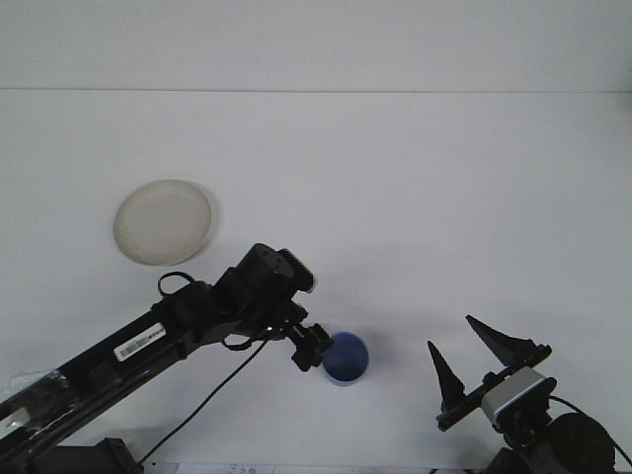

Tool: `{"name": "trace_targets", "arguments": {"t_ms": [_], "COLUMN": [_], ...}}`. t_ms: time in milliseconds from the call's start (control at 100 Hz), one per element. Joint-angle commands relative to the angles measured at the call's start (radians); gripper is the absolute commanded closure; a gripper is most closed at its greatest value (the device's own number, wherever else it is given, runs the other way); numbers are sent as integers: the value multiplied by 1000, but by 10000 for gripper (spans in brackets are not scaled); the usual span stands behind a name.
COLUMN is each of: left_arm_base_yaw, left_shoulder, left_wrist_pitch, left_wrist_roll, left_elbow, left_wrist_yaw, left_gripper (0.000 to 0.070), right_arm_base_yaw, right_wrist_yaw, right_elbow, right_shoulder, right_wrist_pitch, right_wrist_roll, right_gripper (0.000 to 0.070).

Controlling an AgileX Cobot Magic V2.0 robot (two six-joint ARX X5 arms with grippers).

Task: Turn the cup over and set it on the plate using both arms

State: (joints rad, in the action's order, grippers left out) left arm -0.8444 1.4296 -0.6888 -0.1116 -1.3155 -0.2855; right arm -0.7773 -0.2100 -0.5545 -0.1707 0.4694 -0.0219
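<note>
**Two claws, one at the cup**

One pale round plate [163,221] lies flat on the white worktop [425,197] in the left half of the frame, a little above the middle, with nothing on it. Below and right of it, the left arm [168,331] reaches diagonally from the lower left corner toward the lower centre. Its left claw [310,348] is at the left rim of the blue cup [345,357], overlapping it in this view; whether the fingers are spread or closed on the rim cannot be told. The cup stands on the worktop at lower centre, well apart from the plate. In the lower right corner the right claw [474,357] rests low, its two dark fingers spread wide apart and gripping nothing.
</note>
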Motion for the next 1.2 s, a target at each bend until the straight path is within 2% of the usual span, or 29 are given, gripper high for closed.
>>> {"name": "trace_targets", "arguments": {"t_ms": [0,180,430,550,600,690,860,1190], "left_arm_base_yaw": [-22,-51,-61,-69,-74,-84,-100,-98], "left_shoulder": [53,161,254,279,286,292,292,288], "left_wrist_pitch": [2,-8,-16,-21,-21,-21,-19,-51], "left_wrist_roll": [29,50,56,56,56,56,68,68], "left_elbow": [-37,-74,-75,-75,-75,-75,-75,-108], "left_wrist_yaw": [6,59,60,60,60,60,60,62], "left_gripper": [224,224,227,255,307,461,700,694], "right_arm_base_yaw": [-9,-9,-9,-9,-9,-9,-9,-9], "right_wrist_yaw": [-2,-1,-1,-1,-1,-1,-1,-1], "right_elbow": [-7,-7,-7,-7,-7,-7,-7,-7], "right_shoulder": [1,1,1,1,1,1,1,1], "right_wrist_pitch": [-13,-13,-13,-13,-13,-14,-14,-14], "right_wrist_roll": [-5,-5,-5,-5,-5,-5,-5,-5], "right_gripper": [223,223,223,223,223,223,223,223]}}
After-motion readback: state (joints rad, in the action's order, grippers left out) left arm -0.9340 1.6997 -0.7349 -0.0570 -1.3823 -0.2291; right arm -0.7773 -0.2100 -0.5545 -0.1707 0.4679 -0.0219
